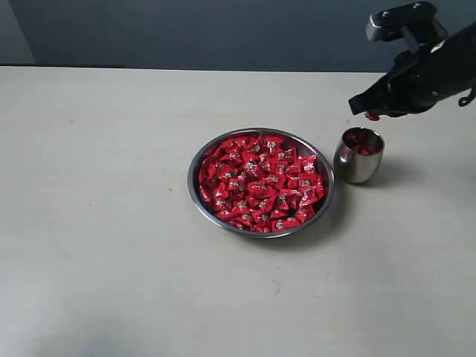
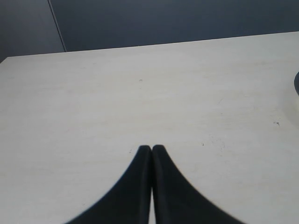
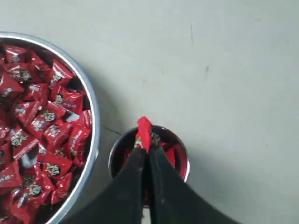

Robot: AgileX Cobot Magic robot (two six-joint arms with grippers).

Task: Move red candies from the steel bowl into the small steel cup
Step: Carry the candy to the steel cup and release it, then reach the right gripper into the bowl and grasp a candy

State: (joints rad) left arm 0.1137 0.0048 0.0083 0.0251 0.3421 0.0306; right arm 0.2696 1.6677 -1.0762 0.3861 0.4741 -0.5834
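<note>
The steel bowl (image 1: 195,160) (image 3: 91,100) sits mid-table, heaped with red candies (image 1: 260,182) (image 3: 42,135). To its right stands the small steel cup (image 1: 355,169) (image 3: 184,161), with a few red candies (image 1: 362,146) inside. My right gripper (image 1: 370,114) (image 3: 146,150) hovers just above the cup, shut on one red candy (image 3: 144,130) that sticks out past its tips. A bit of that candy (image 1: 372,117) shows red under the gripper in the exterior view. My left gripper (image 2: 151,148) is shut with nothing in it, over bare table; it is outside the exterior view.
The pale table (image 1: 97,223) stretches wide to the left and front of the bowl. A dark wall (image 1: 208,30) runs along the table's far edge. A dark curved edge (image 2: 296,84) shows at the side of the left wrist view.
</note>
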